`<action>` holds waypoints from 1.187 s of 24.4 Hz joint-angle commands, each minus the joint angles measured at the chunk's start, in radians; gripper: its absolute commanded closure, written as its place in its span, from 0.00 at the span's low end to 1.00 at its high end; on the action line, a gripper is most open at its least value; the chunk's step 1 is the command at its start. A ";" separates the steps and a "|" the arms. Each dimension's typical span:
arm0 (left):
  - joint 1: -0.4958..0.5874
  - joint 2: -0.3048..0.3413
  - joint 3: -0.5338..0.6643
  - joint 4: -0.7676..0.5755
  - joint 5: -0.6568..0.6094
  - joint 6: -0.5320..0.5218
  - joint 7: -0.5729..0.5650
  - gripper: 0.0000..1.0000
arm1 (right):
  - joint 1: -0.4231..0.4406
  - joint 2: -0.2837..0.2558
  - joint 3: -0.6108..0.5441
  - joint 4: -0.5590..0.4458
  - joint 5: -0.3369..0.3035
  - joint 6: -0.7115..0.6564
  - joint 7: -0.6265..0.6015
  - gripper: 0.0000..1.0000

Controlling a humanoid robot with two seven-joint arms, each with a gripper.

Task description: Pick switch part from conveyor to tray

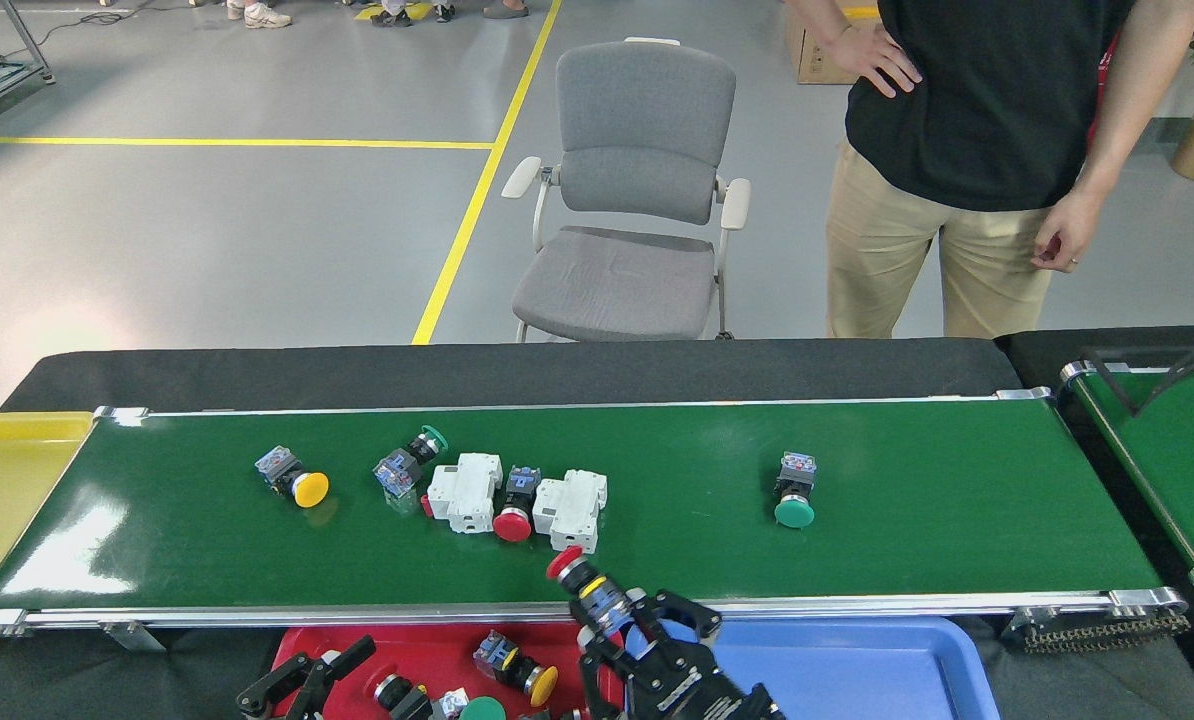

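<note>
Our right gripper [625, 628] has its jaws clenched on a red-capped switch part [585, 585], held above the seam between the red tray [292, 650] and the blue tray [857, 650]; our left gripper [302, 685] hangs with jaws released over the red tray, which already holds several parts. Beyond the jaws, the conveyor [907, 480] still carries a yellow-capped, a red-capped and two green-capped switch parts beside two white breakers [517, 495]. Farther off we see a grey chair [637, 200] and a standing person [967, 150].
</note>
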 commanded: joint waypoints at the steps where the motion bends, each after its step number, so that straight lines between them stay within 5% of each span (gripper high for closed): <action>1: -0.001 -0.005 0.029 -0.007 0.008 0.261 0.012 0.00 | -0.009 0.008 0.022 -0.010 0.001 -0.005 -0.008 0.00; 4: 0.007 -0.005 0.052 0.025 0.007 0.416 0.012 0.00 | -0.007 0.008 0.030 -0.011 0.001 -0.004 -0.008 0.00; 9: 0.007 0.002 0.069 0.042 0.007 0.416 0.012 0.00 | -0.001 0.015 -0.016 -0.045 -0.007 0.027 -0.011 0.00; 15: -0.056 0.019 0.147 0.127 0.001 0.428 0.006 0.00 | 0.082 0.025 -0.159 -0.054 -0.011 0.386 -0.129 0.00; 19: -0.164 0.081 0.153 0.254 0.001 0.428 0.004 0.00 | 0.146 0.008 -0.338 -0.042 -0.096 0.357 -0.140 0.00; 24: -0.326 0.130 0.148 0.478 0.002 0.424 0.004 0.00 | 0.186 -0.061 -0.392 -0.037 -0.105 0.324 -0.153 0.00; 29: -0.389 0.176 0.144 0.562 0.005 0.404 0.004 0.00 | 0.206 -0.064 -0.400 -0.037 -0.107 0.326 -0.161 0.00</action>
